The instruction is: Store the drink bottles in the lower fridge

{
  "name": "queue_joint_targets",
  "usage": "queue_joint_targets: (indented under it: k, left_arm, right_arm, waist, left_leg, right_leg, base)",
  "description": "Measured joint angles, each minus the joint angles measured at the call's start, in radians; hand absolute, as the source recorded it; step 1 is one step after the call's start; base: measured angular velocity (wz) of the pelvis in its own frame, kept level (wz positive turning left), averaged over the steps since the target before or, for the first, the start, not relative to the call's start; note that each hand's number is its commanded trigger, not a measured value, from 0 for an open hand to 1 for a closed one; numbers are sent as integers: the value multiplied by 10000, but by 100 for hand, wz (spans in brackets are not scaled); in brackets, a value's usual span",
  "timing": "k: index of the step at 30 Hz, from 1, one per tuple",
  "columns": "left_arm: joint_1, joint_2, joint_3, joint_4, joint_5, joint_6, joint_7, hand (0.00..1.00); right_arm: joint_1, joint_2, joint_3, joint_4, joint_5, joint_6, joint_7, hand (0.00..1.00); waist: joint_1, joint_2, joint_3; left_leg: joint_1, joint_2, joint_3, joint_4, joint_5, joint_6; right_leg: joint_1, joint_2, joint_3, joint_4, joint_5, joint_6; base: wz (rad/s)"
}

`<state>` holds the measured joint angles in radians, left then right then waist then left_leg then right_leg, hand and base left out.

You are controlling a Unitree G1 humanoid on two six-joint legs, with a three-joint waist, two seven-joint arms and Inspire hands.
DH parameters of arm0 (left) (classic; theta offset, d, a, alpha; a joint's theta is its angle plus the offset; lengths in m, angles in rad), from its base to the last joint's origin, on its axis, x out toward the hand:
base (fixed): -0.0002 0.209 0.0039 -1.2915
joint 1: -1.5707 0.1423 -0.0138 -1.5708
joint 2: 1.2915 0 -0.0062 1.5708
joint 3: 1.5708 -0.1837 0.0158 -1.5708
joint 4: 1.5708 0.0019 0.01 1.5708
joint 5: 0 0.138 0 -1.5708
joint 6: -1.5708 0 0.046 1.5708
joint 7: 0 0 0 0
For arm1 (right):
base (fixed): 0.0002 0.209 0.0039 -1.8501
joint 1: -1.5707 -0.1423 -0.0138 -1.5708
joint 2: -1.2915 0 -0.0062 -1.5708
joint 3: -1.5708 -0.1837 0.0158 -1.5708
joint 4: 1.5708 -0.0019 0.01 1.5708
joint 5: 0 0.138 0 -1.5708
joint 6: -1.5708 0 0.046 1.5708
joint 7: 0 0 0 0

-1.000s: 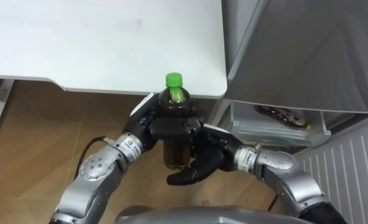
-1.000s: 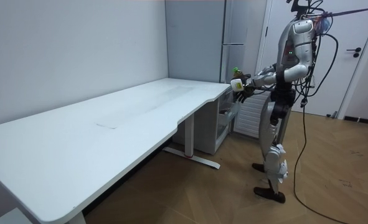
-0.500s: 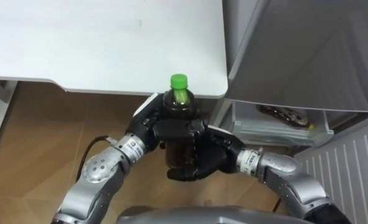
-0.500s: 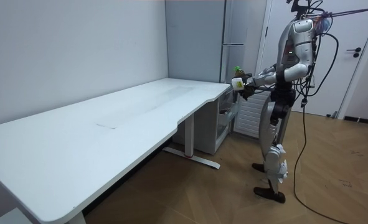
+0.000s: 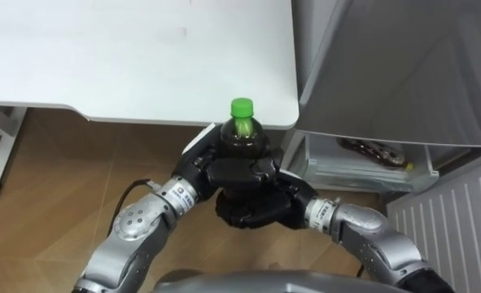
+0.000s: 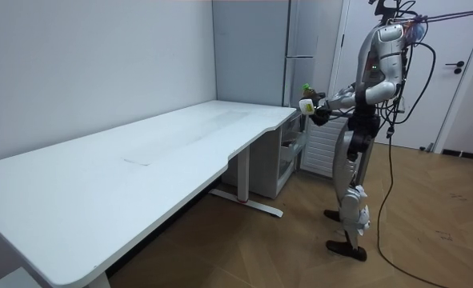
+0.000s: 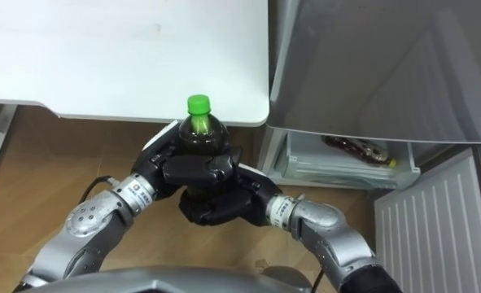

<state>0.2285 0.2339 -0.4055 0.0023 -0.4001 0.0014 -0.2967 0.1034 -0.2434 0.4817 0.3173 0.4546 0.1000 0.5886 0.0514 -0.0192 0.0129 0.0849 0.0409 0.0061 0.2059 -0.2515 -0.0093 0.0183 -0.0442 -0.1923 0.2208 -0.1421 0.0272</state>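
Whereas the right hand (image 5: 255, 212) hung open beneath the bottle (image 5: 242, 137) a second ago, it now wraps its base, below the gripping left hand (image 5: 226, 170); handover looks likely.

The bottle (image 5: 242, 134) is held upright just before the near right corner of the table (image 5: 102, 65), with the left hand (image 5: 224, 171) wrapped round its middle and the right hand (image 5: 252, 212) curled round it below. The fridge (image 5: 386, 65) is set right of the table; low in it a tray (image 5: 338, 172) is seen, with another bottle (image 5: 370, 152) lying inside.
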Motion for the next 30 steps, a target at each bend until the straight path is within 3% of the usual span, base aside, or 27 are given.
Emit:
queue_joint_targets:
  k: [3,4,5,6,7,15,30]
  left_arm:
    - [-7,-26,-13,16,-3,-31,-3,100]
    - [-12,-38,-14,52,-3,-32,-5,91]
    - [-16,-55,-14,81,-3,-31,-6,71]
    - [-15,-95,-9,113,-4,-31,0,21]
    - [-14,-127,-3,113,-5,-31,19,0]
    - [-38,-231,0,111,23,-104,72,0]
    - [-185,-235,5,20,633,-290,106,0]
  right_arm:
    - [9,0,46,76,252,0,-43,100]
    - [9,0,61,94,258,0,-63,100]
    - [9,0,64,109,260,0,-71,100]
    - [9,0,68,122,259,0,-88,100]
    - [9,2,65,123,261,-1,-106,100]
    - [33,25,52,127,308,-23,-143,100]
    - [163,146,69,125,919,-23,-191,100]
  waist:
    - [67,0,1]
    - [63,1,2]
    - [71,4,4]
    - [81,4,11]
    - [80,-4,20]
    - [80,-46,50]
    - [84,-222,-3]
  left_leg:
    - [3,-3,-18,0,0,0]
    - [0,-3,-19,-1,0,0]
    - [-1,-3,-21,-3,0,0]
    - [-5,-3,-28,-6,0,0]
    - [-11,-3,-25,-14,0,0]
    - [-29,-3,-9,-33,0,0]
    - [-24,-1,-11,-11,0,1]
  right_leg:
    - [6,-3,-2,0,0,0]
    - [5,-2,-6,0,0,0]
    - [5,-2,-6,0,0,0]
    - [4,-2,-7,0,0,0]
    - [-4,-1,-9,1,0,0]
    - [-36,2,-3,1,0,0]
    - [-29,2,3,8,0,0]
  base:
    - [0]
    - [0]
    - [0]
    - [0]
    - [0]
    - [0]
    - [0]
